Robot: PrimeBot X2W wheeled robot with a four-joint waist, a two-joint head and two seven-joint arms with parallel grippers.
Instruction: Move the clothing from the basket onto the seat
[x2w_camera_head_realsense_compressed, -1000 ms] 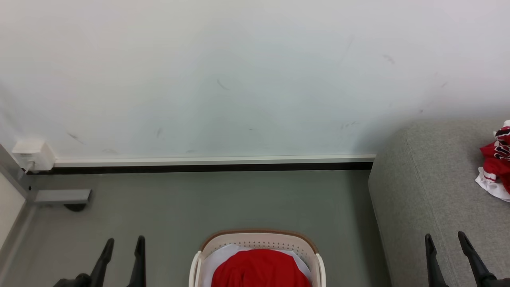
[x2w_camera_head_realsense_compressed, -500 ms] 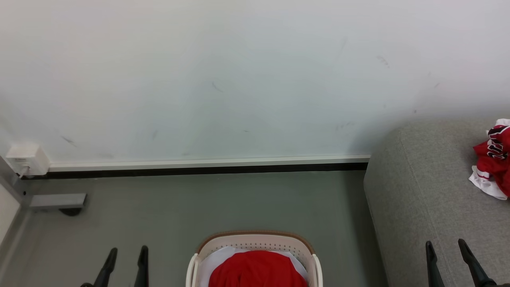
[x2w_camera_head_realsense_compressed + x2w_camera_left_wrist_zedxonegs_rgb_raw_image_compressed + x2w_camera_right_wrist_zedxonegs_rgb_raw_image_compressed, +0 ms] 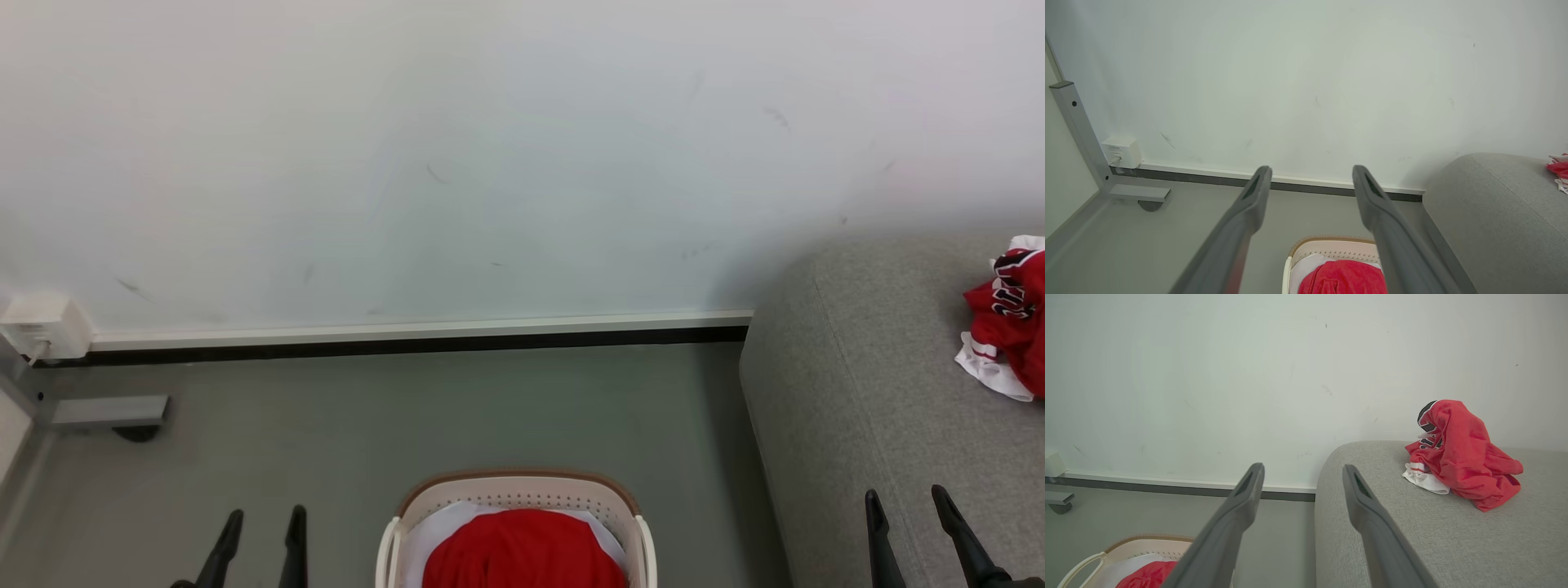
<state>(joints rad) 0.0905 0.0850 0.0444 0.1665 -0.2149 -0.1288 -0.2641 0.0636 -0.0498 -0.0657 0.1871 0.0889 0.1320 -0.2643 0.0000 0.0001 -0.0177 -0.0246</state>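
The white basket with a brown rim stands on the floor at the bottom centre, holding red clothing over a white piece. It shows too in the left wrist view, basket and clothing, and in the right wrist view, basket. The grey seat fills the right side; a crumpled red and white garment lies on it, garment. My left gripper hangs open left of the basket. My right gripper is open above the seat's front, empty.
A white wall with a pale skirting board runs behind the grey floor. A grey metal frame foot on a castor and a white wall box sit at the far left.
The whole head view has shifted slightly leftward, so the camera has turned a little to the right. Both grippers sit a bit lower in it and stay open. The clothing has not moved.
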